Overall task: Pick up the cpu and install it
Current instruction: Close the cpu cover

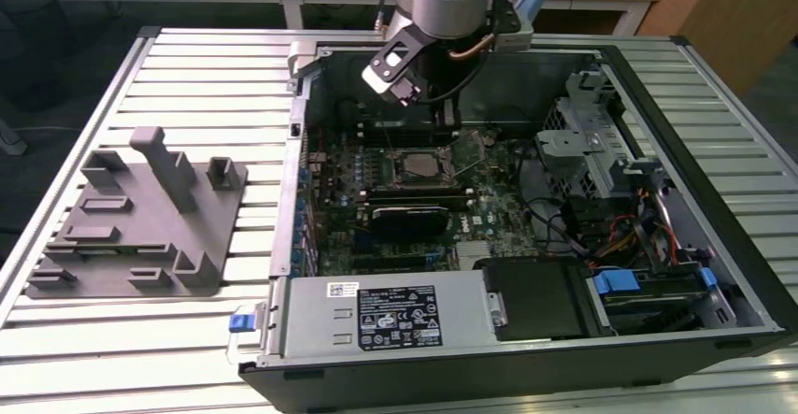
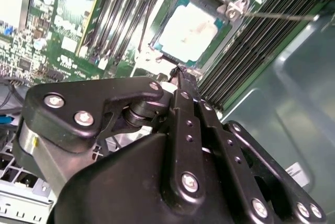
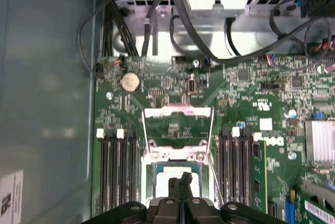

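The cpu is a small, flat, square chip. Its top is shiny and silver-white, with a thin dark edge. It lies flat, shiny side up, inside the socket on the green board. In the exterior view it sits just above the middle of the frame.

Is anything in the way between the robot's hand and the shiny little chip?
No, nothing visible. The hand hangs right over the cpu, which lies in its socket with the metal frame flipped open.
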